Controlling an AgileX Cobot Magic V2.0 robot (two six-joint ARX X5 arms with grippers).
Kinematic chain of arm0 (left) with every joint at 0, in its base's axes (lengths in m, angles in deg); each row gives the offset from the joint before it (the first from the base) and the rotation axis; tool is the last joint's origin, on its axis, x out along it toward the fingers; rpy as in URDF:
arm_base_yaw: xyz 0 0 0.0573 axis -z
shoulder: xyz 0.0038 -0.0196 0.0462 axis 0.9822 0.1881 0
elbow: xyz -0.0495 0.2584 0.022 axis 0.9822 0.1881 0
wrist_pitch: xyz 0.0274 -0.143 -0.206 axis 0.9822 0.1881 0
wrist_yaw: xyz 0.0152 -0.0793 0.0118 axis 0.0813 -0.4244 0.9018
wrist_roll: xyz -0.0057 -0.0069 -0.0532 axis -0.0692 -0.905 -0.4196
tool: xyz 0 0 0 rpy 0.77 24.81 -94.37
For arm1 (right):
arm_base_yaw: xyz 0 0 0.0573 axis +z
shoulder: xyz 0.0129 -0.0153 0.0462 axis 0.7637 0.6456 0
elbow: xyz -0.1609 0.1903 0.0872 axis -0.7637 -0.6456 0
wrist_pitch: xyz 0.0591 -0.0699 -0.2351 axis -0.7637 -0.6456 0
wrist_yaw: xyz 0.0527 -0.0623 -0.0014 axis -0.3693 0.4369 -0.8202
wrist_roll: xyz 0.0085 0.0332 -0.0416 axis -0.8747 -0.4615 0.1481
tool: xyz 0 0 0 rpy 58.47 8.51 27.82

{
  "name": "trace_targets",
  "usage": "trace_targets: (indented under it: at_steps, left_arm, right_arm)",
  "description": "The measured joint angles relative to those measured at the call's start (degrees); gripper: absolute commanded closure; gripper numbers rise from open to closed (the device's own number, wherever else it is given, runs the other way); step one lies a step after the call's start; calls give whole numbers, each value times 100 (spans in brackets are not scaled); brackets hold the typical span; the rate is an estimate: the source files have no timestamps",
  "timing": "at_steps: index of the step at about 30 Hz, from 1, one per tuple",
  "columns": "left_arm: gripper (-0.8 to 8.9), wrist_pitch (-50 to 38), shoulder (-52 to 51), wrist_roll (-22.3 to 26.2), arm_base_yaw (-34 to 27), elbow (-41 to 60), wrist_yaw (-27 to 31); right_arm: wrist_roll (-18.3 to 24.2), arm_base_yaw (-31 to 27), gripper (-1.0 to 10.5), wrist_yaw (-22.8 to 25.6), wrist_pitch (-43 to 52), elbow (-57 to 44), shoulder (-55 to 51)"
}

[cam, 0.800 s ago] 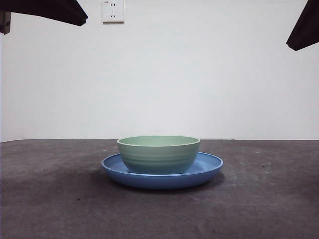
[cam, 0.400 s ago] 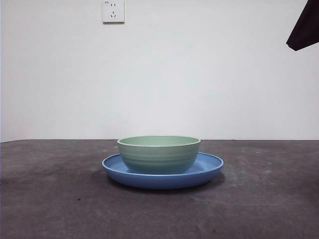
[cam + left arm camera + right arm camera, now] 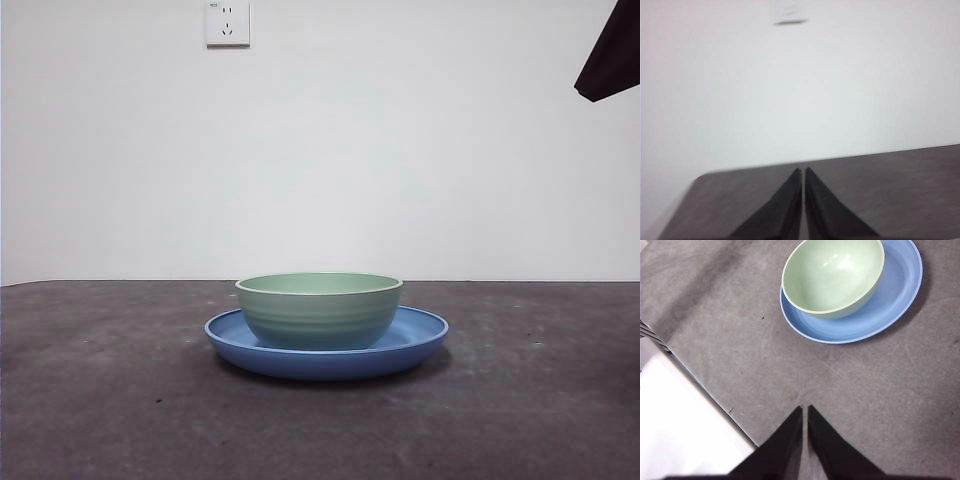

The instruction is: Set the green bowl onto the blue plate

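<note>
1. The table (image 3: 110, 400) is a dark grey, slightly mottled surface that runs across the lower part of the front view and ends at a white wall (image 3: 420, 150).
2. High on the wall, left of the middle, sits a white socket (image 3: 227, 22).
3. The blue plate (image 3: 420, 335) rests flat on the table near the middle of the front view, wide and shallow, with a low upturned rim.
4. The green bowl (image 3: 318, 310) stands upright inside the blue plate, touching it. In the front view it sits a little left of the plate's middle, so more blue shows on the right. Faint ridges ring its side and its rim is paler.
5. The right wrist view looks down on the same pair: the green bowl (image 3: 832, 275) is empty and sits toward one edge of the blue plate (image 3: 895, 295), leaving a broad crescent of plate bare.
6. The right gripper (image 3: 804, 410) hangs above bare table, well apart from the plate and bowl, its two black jaws drawn together to a thin slit with nothing between them. It shows as the black tip at the top right corner of the front view (image 3: 612, 55).
7. The left gripper (image 3: 803, 172) is out of the front view. In its own blurred wrist view it points across the table's far edge toward the wall, jaws pressed almost together and empty.
</note>
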Motion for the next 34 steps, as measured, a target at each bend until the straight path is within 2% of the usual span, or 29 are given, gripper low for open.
trace_targets:
  at_steps: [8, 14, 34]
  left_arm:
    - [803, 44, -1141, -11, -190, 1528, 149]
    - [803, 240, -1565, -118, -190, 2229, 149]
    - [803, 549, -1766, -199, -190, 2734, 151]
  right_arm:
    - [0, 0, 934, 0, 0, 0, 0]
    - [0, 0, 934, 0, -2, 0, 0]
    - [0, 0, 934, 0, 0, 0, 0]
